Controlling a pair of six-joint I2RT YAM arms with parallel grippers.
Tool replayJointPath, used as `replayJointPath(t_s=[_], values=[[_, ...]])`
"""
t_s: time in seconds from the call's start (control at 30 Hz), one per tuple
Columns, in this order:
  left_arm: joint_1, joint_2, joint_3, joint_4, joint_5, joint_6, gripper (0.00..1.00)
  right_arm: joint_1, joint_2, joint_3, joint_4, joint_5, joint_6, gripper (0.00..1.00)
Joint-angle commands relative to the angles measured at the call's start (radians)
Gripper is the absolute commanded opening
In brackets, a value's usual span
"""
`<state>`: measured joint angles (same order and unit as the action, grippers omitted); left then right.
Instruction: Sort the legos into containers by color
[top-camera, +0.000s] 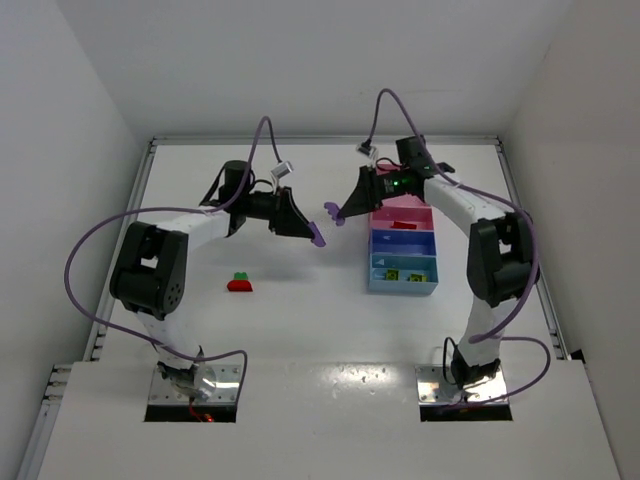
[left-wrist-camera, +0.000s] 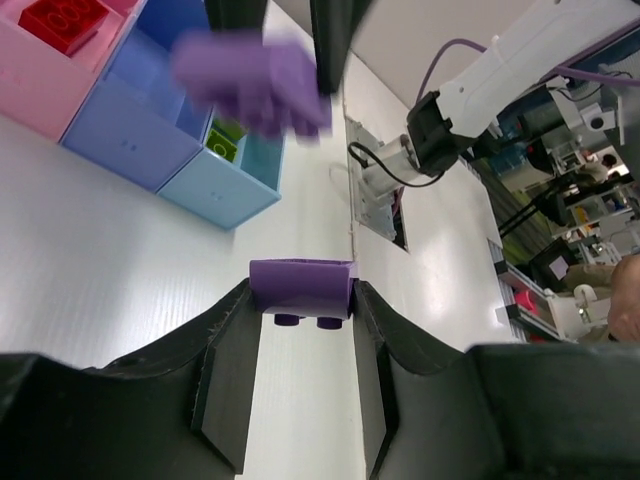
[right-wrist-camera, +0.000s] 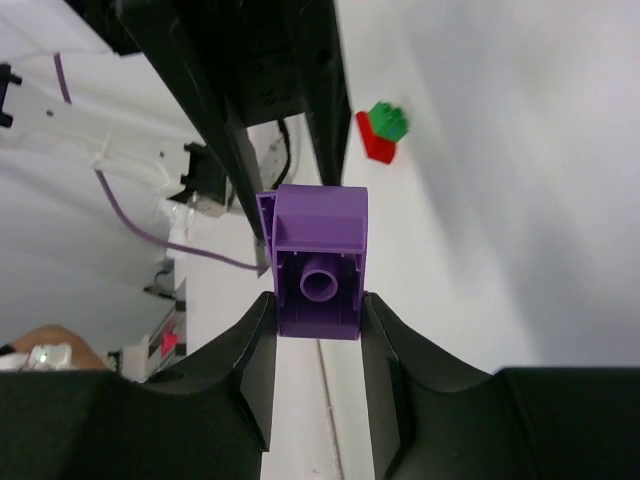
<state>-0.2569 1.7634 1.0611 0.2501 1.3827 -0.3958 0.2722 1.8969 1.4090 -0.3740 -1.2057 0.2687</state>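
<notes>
left hand (top-camera: 318, 238) is clenched on the left purple lego (left-wrist-camera: 300, 285), pinched by its sides with a smooth side facing the camera. right hand (top-camera: 337, 213) is clenched on the right purple lego (right-wrist-camera: 320, 270), its hollow underside facing the wrist camera. both hands hang above the surface (top-camera: 300, 330), tips facing each other. the two purple legos sit near one another and look apart, though the right one is blurred in the left wrist view.

key relation: the tray (top-camera: 403, 289) lies to the robot's right of both hands, its long axis running near to far. the right hand is nearer, just beside the far pink end. the left hand has to cross further right to get over it.

the pink compartment (top-camera: 420, 215) holds a red lego (top-camera: 405, 225). the light blue compartment (top-camera: 385, 268) holds yellow-green legos (top-camera: 405, 273). the dark blue compartment (top-camera: 403, 243) between them looks bare, so it is the likely home for purple.

a red-and-green pair (top-camera: 240, 283) sits on the surface well left of the tray, nearer the left arm and still unsorted.

the surface is flat white, with free room around the tray. the main risk is the two hands crowding each other over the narrow compartments.
</notes>
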Motion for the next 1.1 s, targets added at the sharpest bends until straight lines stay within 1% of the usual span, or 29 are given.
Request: replayJointPath(t_s=[0.0, 0.07, 0.13, 0.17, 0.2, 0.23, 0.27, 0.3, 0.33, 0.37, 0.43, 0.47, 0.5, 0.53, 0.6, 0.7, 0.8, 1.03, 1.07], values=[[-0.013, -0.016, -0.009, 0.003, 0.029, 0.052, 0.15, -0.067, -0.088, 0.041, 0.052, -0.015, -0.010, 0.00], [-0.013, -0.025, -0.018, 0.003, 0.029, 0.052, 0.15, -0.090, -0.100, 0.030, 0.061, -0.015, -0.010, 0.00], [-0.013, -0.035, -0.018, -0.008, -0.002, 0.074, 0.15, -0.126, -0.114, 0.002, 0.061, 0.003, -0.010, 0.00], [-0.013, -0.051, -0.029, -0.018, -0.016, 0.086, 0.15, -0.140, -0.131, -0.007, 0.052, 0.017, -0.026, 0.00], [-0.013, -0.079, -0.029, -0.035, -0.037, 0.101, 0.15, -0.165, -0.151, -0.007, -0.004, 0.037, -0.084, 0.00], [-0.013, -0.097, -0.042, -0.081, -0.063, 0.151, 0.15, -0.175, -0.162, -0.007, -0.056, 0.096, -0.133, 0.00], [-0.013, -0.119, -0.043, -0.107, -0.133, 0.178, 0.15, -0.176, -0.173, -0.007, -0.110, 0.136, -0.187, 0.00], [-0.013, -0.161, -0.052, -0.136, -0.175, 0.210, 0.15, -0.188, -0.183, -0.018, -0.200, 0.182, -0.288, 0.00], [-0.013, -0.185, -0.061, -0.181, -0.215, 0.265, 0.15, -0.188, -0.215, -0.028, -0.229, 0.272, -0.327, 0.00], [-0.013, -0.206, -0.070, -0.181, -0.296, 0.276, 0.15, -0.188, -0.235, -0.047, -0.242, 0.312, -0.357, 0.00], [-0.013, -0.245, -0.081, -0.209, -0.373, 0.307, 0.15, -0.188, -0.275, -0.106, -0.258, 0.426, -0.422, 0.00], [-0.013, -0.271, -0.081, -0.222, -0.399, 0.317, 0.15, -0.188, -0.301, -0.122, -0.258, 0.458, -0.446, 0.00], [-0.013, -0.271, -0.081, -0.233, -0.457, 0.330, 0.15, -0.197, -0.311, -0.145, -0.278, 0.487, -0.468, 0.00], [-0.013, -0.284, -0.081, -0.233, -0.476, 0.330, 0.15, -0.197, -0.311, -0.156, -0.290, 0.538, -0.515, 0.00], [-0.013, -0.285, -0.070, -0.256, -0.485, 0.342, 0.15, -0.197, -0.323, -0.186, -0.302, 0.607, -0.558, 0.00], [-0.013, -0.275, -0.058, -0.256, -0.485, 0.342, 0.15, -0.197, -0.343, -0.216, -0.302, 0.679, -0.637, 0.00], [-0.013, -0.275, -0.049, -0.256, -0.485, 0.342, 0.15, -0.197, -0.343, -0.240, -0.302, 0.736, -0.678, 0.00], [-0.013, -0.275, -0.049, -0.265, -0.496, 0.342, 0.15, -0.197, -0.334, -0.281, -0.272, 0.804, -0.747, 0.00], [-0.013, -0.266, -0.049, -0.265, -0.496, 0.342, 0.15, -0.185, -0.334, -0.282, -0.263, 0.831, -0.758, 0.00]])
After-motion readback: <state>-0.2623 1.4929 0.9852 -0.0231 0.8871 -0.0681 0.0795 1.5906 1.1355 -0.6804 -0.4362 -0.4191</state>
